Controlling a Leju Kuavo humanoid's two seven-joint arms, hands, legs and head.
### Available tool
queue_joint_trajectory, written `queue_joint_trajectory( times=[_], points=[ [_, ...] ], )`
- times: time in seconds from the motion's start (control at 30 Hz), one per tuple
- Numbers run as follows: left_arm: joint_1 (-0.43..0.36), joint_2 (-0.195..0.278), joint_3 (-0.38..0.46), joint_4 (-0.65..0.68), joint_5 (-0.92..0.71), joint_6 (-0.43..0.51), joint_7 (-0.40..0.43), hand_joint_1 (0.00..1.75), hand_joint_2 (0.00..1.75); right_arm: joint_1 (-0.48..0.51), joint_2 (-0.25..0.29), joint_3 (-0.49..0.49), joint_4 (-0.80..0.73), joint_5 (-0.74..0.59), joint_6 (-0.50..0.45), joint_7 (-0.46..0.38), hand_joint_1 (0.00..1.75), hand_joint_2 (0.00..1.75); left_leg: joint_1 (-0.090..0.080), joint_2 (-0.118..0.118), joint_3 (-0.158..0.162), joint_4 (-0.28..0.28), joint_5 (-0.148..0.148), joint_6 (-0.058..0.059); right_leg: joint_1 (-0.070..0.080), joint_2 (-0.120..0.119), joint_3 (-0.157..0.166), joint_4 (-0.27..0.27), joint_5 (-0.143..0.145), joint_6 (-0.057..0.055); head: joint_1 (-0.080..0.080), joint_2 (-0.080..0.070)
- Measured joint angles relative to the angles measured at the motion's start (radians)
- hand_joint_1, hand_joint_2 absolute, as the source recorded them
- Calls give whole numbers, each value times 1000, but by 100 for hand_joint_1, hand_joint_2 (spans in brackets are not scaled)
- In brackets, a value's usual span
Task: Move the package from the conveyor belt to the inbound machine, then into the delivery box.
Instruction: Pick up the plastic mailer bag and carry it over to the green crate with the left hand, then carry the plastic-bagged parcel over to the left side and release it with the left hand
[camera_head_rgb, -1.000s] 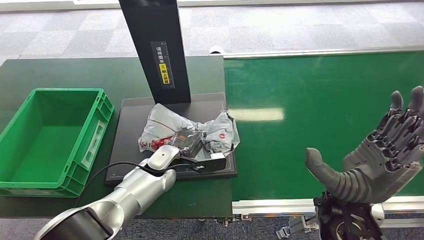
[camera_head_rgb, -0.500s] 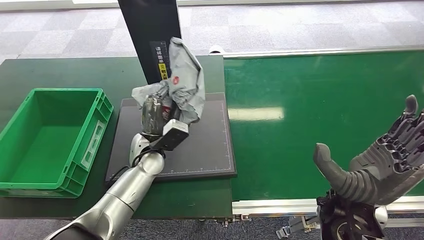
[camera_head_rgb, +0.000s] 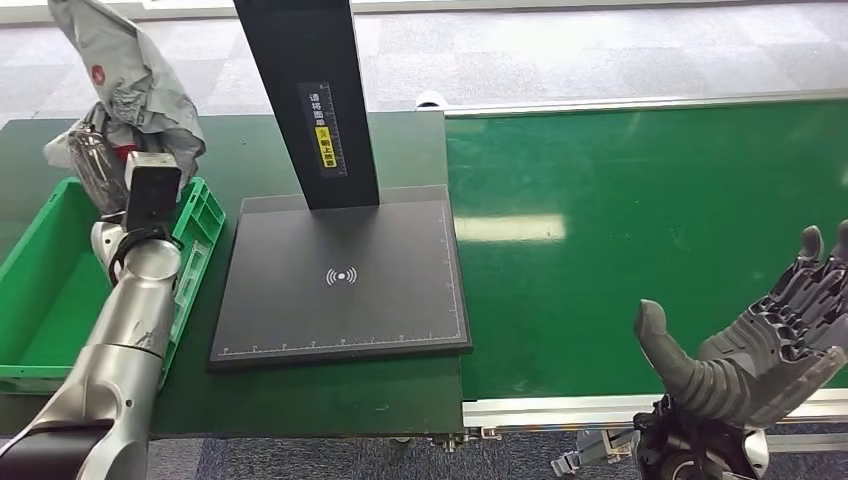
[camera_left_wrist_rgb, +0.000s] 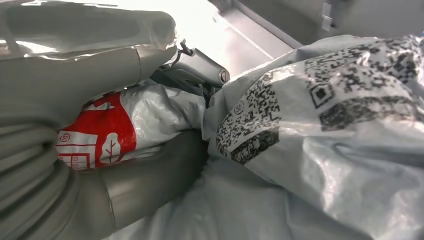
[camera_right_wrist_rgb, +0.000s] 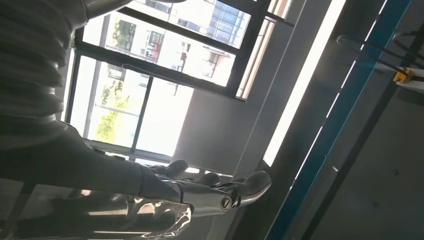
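Crinkled glossy plastic package (camera_head_rgb: 125, 75); smooth green plastic delivery box (camera_head_rgb: 60, 290); matt black scanner pad (camera_head_rgb: 340, 280).

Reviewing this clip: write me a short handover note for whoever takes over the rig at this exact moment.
Left hand: holds the grey package raised above the far right corner of the green delivery box; the left wrist view shows its printed codes and a red patch against the hand.
Right hand: open, palm up, holding nothing, over the near edge of the conveyor belt.
Inbound machine: its black pad is bare.
Done: package is off the belt and off the pad.
Left: lower it over the box and release it inside; it is not in the box yet.
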Motion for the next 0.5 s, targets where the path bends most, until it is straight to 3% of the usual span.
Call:
queue_joint_trajectory(
  times=[0.07,0.13,0.27,0.33,0.5],
  points=[
    [-23,18,29,47,-10,0,3,175,175,1,-1,0,6,0,0,0,0,175,0,-1,-1,0,0,0,0,-1,0,0,0,0,0,0],
    [-40,32,51,90,-80,0,70,175,175,2,-1,0,12,1,0,6,0,175,0,-2,-1,0,0,0,0,-1,0,0,0,0,0,0],
    [-95,91,73,229,-383,-12,413,175,175,21,-1,1,17,8,0,29,0,175,0,1,-2,0,0,0,0,1,-1,0,0,0,0,0],
    [-119,138,73,299,-469,-40,546,175,175,40,-1,1,18,10,7,36,0,175,1,1,-2,0,0,0,1,1,-2,0,0,0,0,0],
    [-139,246,69,407,-582,-153,747,175,175,70,0,0,20,11,52,48,0,175,2,1,-2,0,0,0,2,2,-3,0,0,0,0,0]
  ],
)
